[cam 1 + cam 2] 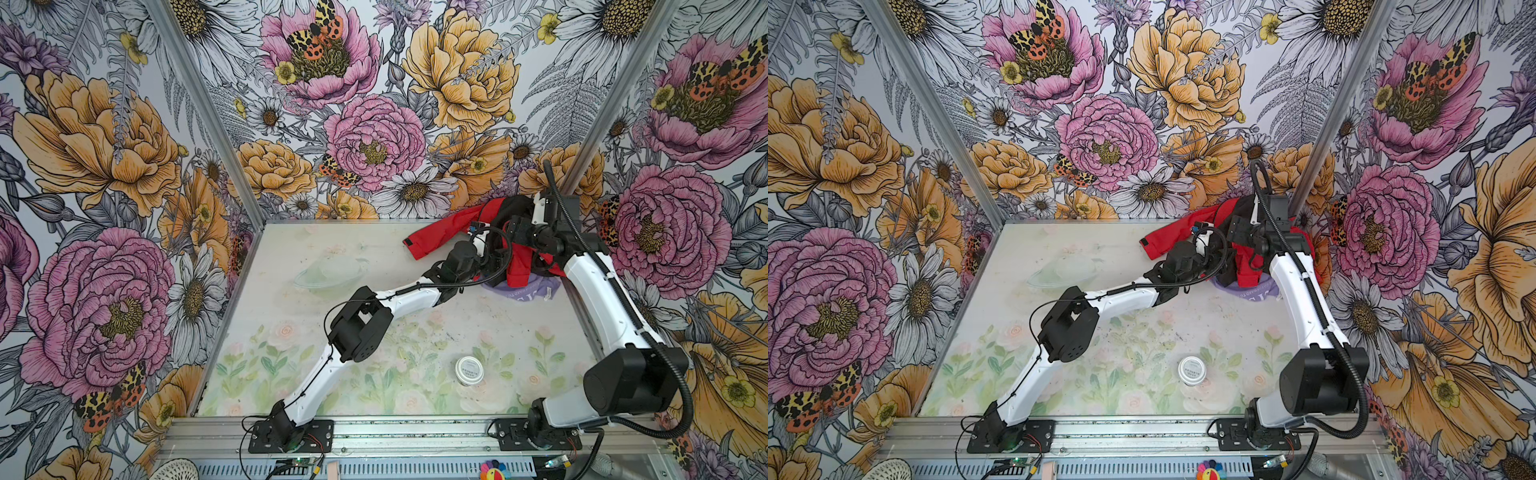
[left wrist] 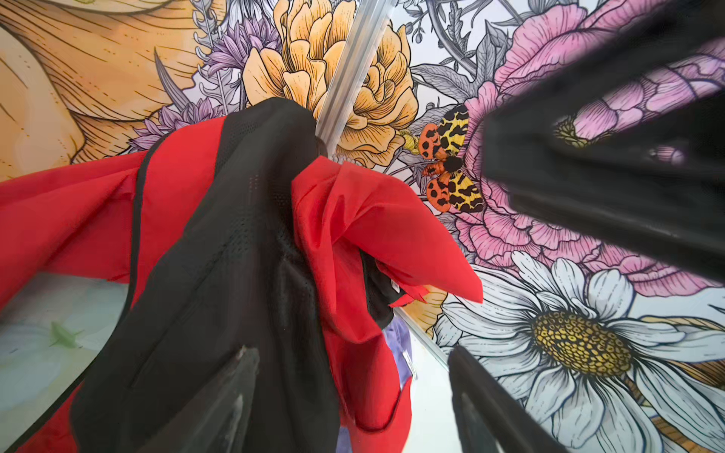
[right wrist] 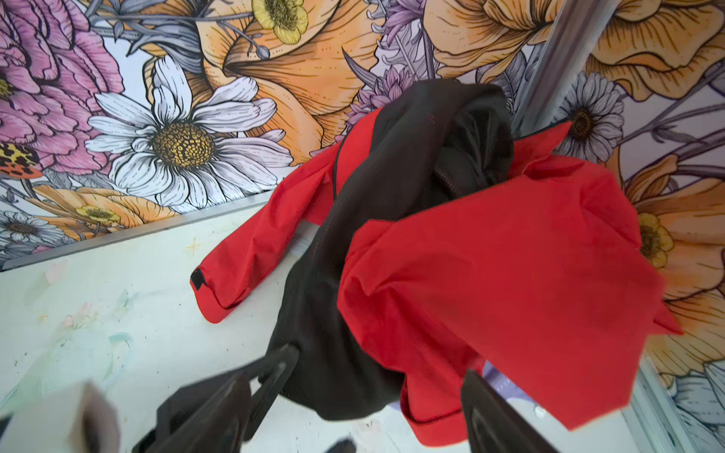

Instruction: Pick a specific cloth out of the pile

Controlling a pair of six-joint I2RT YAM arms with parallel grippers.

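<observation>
Cloth [image 1: 537,292], lavender, partly beneath red jacket [image 1: 440,237] on tabletop [image 1: 457,324], my left tool [image 2: 349,349] and right tool [image 3: 380,361] both spread apart.

In a top view, the pile [image 1: 517,268] sits in the far right corner of the table [image 1: 291,266]. There, a red and black jacket lies crumpled, and the lavender cloth [image 1: 538,289] peeks out underneath on the near side. The left arm [image 1: 411,293] and right arm [image 1: 590,282] both reach into the heap. A round white tin [image 1: 469,370] stands well apart, nearer the front.
</observation>
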